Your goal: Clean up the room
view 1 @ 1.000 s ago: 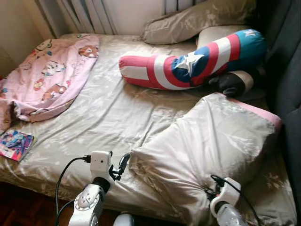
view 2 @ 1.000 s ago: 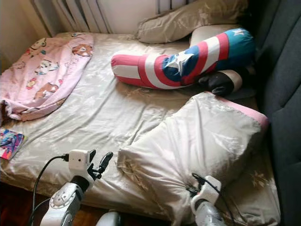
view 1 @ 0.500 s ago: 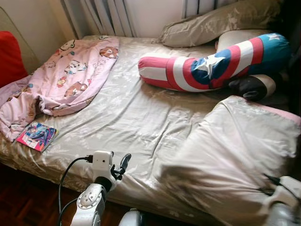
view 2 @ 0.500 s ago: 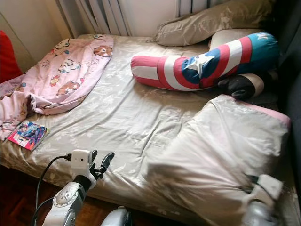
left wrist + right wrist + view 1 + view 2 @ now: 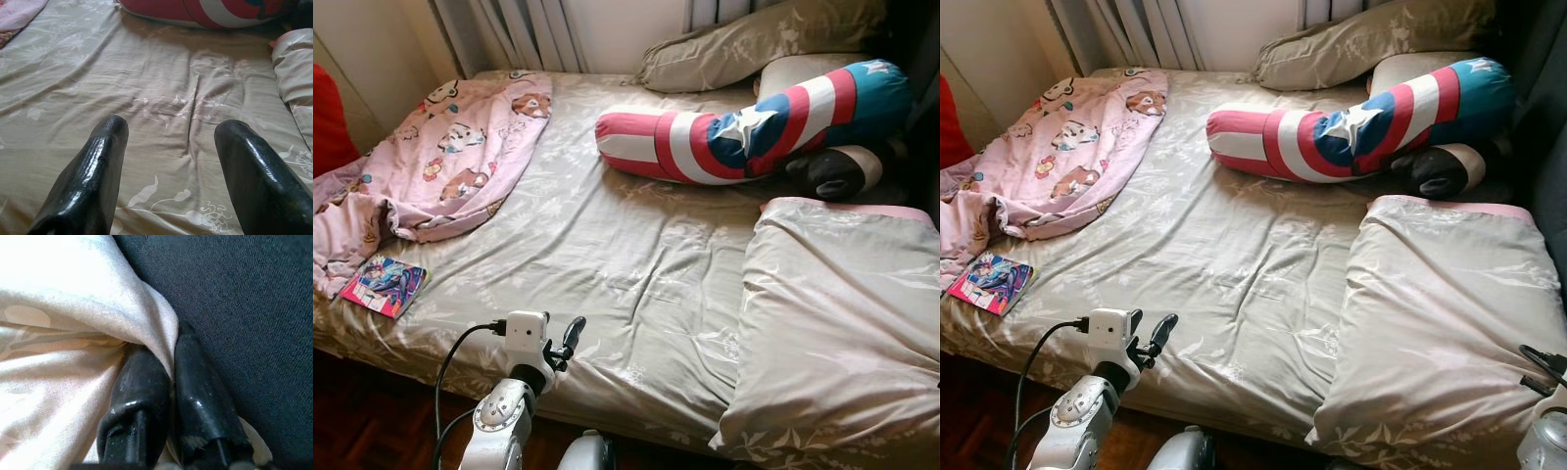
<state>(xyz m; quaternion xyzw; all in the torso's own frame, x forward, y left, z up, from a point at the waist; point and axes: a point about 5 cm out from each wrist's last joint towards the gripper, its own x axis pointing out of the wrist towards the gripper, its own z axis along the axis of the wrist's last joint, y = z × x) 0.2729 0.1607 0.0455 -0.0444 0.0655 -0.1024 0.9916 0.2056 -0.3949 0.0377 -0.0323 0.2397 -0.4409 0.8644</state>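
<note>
The step in hand looks like squaring the pillow (image 5: 1440, 323) on the bed (image 5: 607, 245). It lies flat at the near right, against the dark headboard (image 5: 234, 289). The right gripper (image 5: 168, 382) has its jaws clenched on the pillow's edge fabric. The left gripper (image 5: 168, 147) hovers released over the sheet at the near left. Next, I judge, comes letting go, then turning to the pink blanket (image 5: 431, 157) and the book (image 5: 382, 286) at the left.

Beige pillow (image 5: 842, 323) cut off by right edge, red object (image 5: 328, 122) by left
</note>
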